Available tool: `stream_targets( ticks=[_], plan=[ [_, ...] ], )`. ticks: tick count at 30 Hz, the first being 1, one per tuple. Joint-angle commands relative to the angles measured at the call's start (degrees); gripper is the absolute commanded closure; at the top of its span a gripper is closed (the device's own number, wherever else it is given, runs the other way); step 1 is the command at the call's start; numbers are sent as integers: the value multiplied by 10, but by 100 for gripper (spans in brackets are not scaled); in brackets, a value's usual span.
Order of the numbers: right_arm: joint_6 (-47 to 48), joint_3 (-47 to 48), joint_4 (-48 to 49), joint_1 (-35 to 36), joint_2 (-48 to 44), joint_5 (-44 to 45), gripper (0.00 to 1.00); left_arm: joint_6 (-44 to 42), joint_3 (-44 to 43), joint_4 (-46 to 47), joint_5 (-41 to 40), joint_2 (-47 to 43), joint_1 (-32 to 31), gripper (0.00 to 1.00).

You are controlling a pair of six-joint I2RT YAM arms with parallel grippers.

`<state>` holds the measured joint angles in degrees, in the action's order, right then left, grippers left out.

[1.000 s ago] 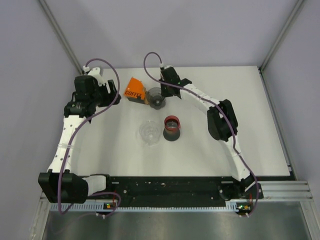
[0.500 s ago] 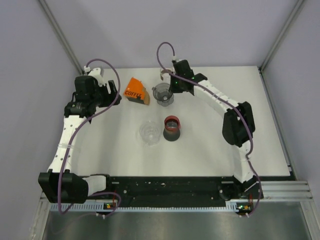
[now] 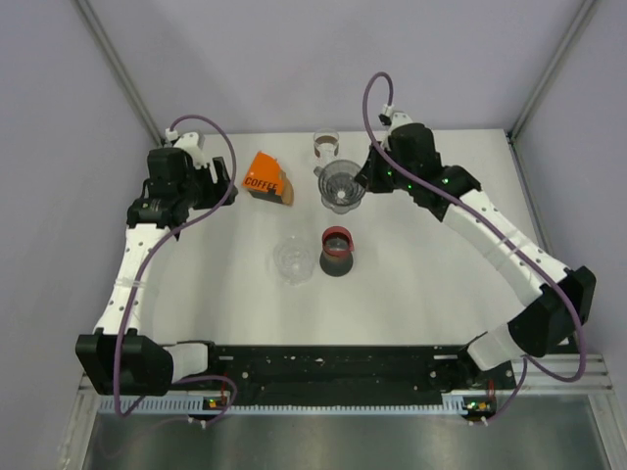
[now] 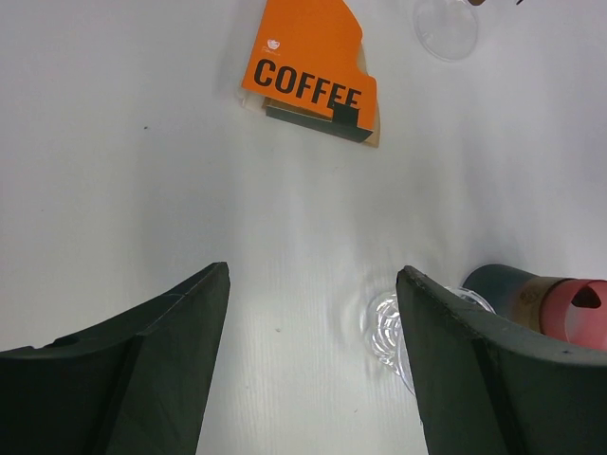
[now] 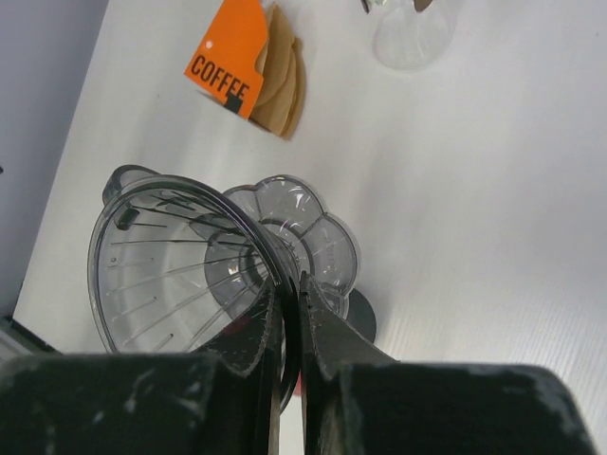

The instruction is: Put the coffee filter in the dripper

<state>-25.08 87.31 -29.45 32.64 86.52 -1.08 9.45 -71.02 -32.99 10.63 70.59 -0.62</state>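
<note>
The right gripper point(image 5: 289, 303) pinches the dripper point(image 5: 171, 275) by its rim; the filters point(image 4: 308, 76) lie straight ahead of the wide-spread left gripper point(image 4: 313, 284), clearly nearer.

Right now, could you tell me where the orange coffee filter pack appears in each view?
Top external: filter pack far side, left of centre.
Left wrist: filter pack at top centre.
Right wrist: filter pack at upper left.
Shared landmark: the small clear glass to its right.

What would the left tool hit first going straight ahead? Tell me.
Likely the filter pack: it lies straight ahead of the open left tool. The tool is well above the table, but it could meet the table first.
</note>
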Motion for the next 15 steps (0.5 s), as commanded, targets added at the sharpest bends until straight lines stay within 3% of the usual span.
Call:
stream_targets(
  ticks=[1,8,15],
  plan=[
    [-23,-42,-13,21,-58,-1,100,2,1,31,7,2,2,23],
    [-42,-83,-21,34,-70,-74,100,2,4,31,1,1,3,23],
    [-34,-87,-29,34,-41,-94,100,-1,8,32,-2,-7,3,23]
  ],
)
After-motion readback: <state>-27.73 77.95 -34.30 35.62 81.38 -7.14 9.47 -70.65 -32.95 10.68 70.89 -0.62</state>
